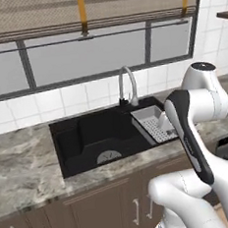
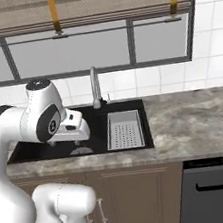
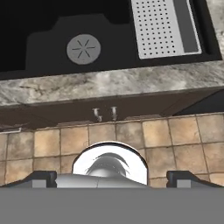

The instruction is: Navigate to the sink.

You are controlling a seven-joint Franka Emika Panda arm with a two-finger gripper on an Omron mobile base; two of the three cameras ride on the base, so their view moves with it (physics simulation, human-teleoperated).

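The sink [image 1: 88, 138] lay mid-frame in the marble table [image 1: 22, 169]; the pincer [image 3: 111, 177] hung empty, its tips apparently wide apart.

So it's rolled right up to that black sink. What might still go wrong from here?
Two possible snags. The arm is folded close over the sink, so a swing might clip the tall faucet. And the base sits near the cabinet doors; creeping further forward might bump them.
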